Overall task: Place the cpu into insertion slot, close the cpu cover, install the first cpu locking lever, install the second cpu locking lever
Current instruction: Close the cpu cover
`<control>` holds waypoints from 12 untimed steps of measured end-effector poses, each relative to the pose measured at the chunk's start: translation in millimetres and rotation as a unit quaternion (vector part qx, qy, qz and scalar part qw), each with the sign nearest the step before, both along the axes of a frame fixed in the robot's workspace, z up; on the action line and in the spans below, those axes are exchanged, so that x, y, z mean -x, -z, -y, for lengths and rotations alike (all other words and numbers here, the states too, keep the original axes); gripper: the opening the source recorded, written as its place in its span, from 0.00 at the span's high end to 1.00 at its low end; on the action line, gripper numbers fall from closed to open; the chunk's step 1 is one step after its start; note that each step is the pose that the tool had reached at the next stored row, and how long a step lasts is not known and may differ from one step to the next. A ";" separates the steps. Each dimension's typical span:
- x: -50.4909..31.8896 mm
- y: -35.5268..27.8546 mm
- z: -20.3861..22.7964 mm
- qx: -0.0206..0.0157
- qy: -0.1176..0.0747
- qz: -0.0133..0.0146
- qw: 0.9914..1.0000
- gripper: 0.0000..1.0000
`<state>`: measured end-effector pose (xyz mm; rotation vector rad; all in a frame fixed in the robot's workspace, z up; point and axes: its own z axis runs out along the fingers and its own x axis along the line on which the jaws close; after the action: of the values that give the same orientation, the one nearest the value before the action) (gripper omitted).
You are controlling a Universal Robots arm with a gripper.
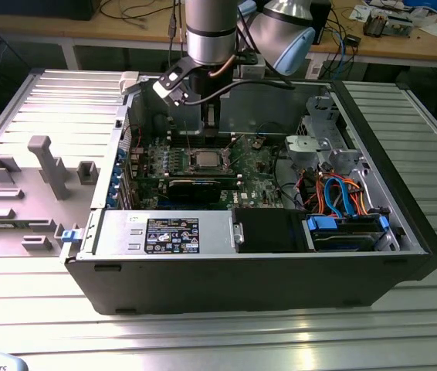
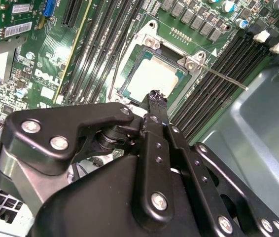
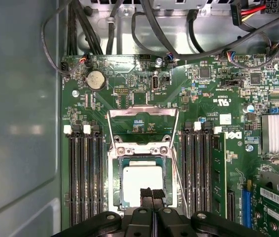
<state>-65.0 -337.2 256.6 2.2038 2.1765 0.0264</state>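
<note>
a ribbed metal table (image 1: pixel 203 340) carries an open desktop computer case (image 1: pixel 226 286) lying on its side. the robot arm (image 1: pixel 211 31) reaches down into the case from above. its green motherboard (image 3: pixel 129 84) lies flat on the case floor, with long black memory slots (image 3: pixel 85 173) on both sides of the socket.

the insertion slot (image 3: pixel 115 182) sits between those slots. the cpu (image 3: pixel 142 178) is already seated in it, silvery top up, level inside the rim; it also shows in the exterior view (image 1: pixel 205 160). the cpu cover (image 3: pixel 142 112) stands tipped open at the socket's hinged edge, board visible through its window. one thin locking lever (image 2: pixel 223 76) sticks out free from a socket corner, unlatched.

the gripper (image 3: pixel 152 193) hovers just above the cpu's near edge. its two black fingers are pressed together with nothing between them.
</note>
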 end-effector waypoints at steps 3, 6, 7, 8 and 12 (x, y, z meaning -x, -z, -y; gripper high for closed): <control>0.0 -0.8 0.0 0.000 0.000 0.000 1.000 0.89; 0.2 -1.0 0.0 0.000 0.000 0.000 1.000 0.89; 0.3 -1.0 0.0 0.000 0.000 0.000 1.000 0.89; 0.4 -1.0 0.0 0.000 0.000 0.000 1.000 0.89; 0.1 -1.0 0.1 0.000 0.000 0.000 1.000 0.89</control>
<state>-65.1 -337.3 257.6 2.2039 2.1763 0.0262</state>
